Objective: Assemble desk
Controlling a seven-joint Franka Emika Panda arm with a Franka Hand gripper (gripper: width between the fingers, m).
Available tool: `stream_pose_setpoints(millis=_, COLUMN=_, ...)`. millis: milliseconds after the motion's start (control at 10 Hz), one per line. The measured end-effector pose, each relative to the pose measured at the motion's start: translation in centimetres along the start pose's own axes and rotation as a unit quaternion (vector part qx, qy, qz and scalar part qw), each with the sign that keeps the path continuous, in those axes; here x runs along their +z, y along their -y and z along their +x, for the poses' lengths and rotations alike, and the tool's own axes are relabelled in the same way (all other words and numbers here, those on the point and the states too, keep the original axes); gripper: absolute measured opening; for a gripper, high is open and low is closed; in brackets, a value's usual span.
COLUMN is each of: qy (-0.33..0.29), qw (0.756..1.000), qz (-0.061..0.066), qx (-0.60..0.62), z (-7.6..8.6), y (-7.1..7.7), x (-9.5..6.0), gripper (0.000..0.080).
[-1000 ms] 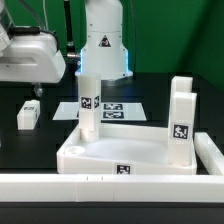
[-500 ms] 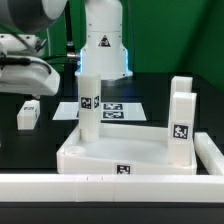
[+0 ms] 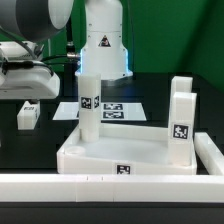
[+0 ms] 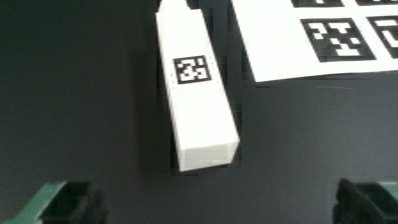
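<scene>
From the exterior view, the white plastic tray-like desk top (image 3: 120, 150) sits near, three white square legs (image 3: 89, 105) upright in it; a loose white square leg (image 3: 28, 115) lies far left under my arm.

At the wrist, my gripper (image 4: 217, 203) gapes wide, empty, over that leg (image 4: 198, 90). Closing off-centre could twist it away. Its black-and-white tag (image 4: 189, 69) carries no readable writing.

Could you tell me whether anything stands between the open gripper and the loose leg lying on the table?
Nothing visible does. In the wrist view the leg lies clear ahead of the open gripper, with only bare table between.
</scene>
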State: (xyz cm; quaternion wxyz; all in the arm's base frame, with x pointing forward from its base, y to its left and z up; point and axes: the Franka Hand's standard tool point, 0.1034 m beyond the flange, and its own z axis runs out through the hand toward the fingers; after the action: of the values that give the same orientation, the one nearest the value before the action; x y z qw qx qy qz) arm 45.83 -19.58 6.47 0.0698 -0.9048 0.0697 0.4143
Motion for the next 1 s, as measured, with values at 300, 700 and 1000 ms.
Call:
stream_pose_setpoints(millis=300, qy=0.014, qw=1.000, qz=-0.002, qx=0.002, z=-0.2, y=-0.3, x=0.5, gripper=0.0649)
stream_pose_setpoints(millis=700, qy=0.097, qw=0.995, qz=-0.014, qx=0.008, z=-0.4, y=-0.4, x=3.1, gripper=0.0649)
stream_pose_setpoints(millis=1000, qy=0.110, qw=0.994, qz=-0.018, qx=0.014, z=-0.3, y=-0.6, x=3.4, gripper=0.0649)
